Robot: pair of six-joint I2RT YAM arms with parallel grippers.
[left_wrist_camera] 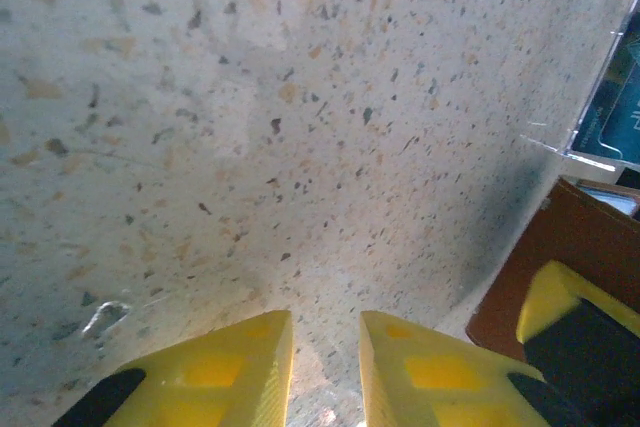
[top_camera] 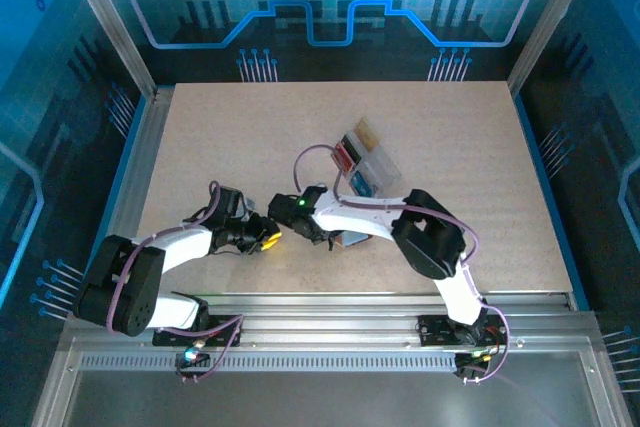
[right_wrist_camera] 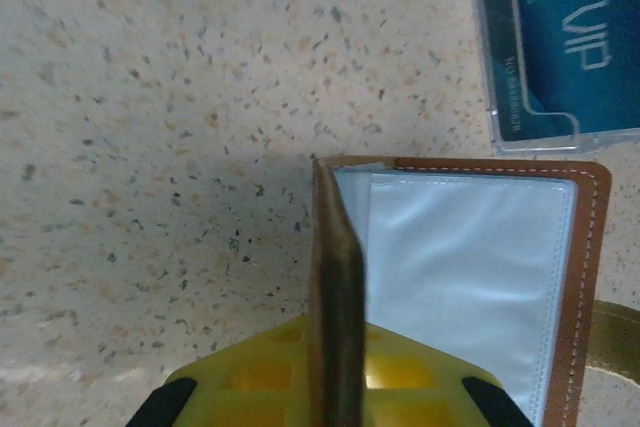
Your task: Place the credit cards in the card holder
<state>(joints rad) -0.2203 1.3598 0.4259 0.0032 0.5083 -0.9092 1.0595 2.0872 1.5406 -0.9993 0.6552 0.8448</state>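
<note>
Leather and thin plastic are the two materials in play here. The card holder [right_wrist_camera: 450, 297] lies open near the middle of the surface, somewhat toward the near edge, with its pale inner pockets [right_wrist_camera: 500, 237] facing up. The right tool [right_wrist_camera: 335, 372] is pinched on the brown cover flap, which stands upright and edge-on between the yellow fingers [right_wrist_camera: 250, 377]. That flap looks soft, so it will probably bend rather than lever the whole folder. The light holder could also skid on the smooth speckled top unless one side is pinned. The left tool [left_wrist_camera: 325, 372] sits low over the surface just beside the holder, on the side toward the left edge, its jaws nearly together with a narrow gap and nothing between them. A blue credit card [right_wrist_camera: 560, 37] marked VIP rests in the clear tray [right_wrist_camera: 530, 137], just beyond the holder toward the far edge. It should be stiff, light and slick. Lying flat it offers little purchase, so an exposed short edge is likely the best place to grip it.
</note>
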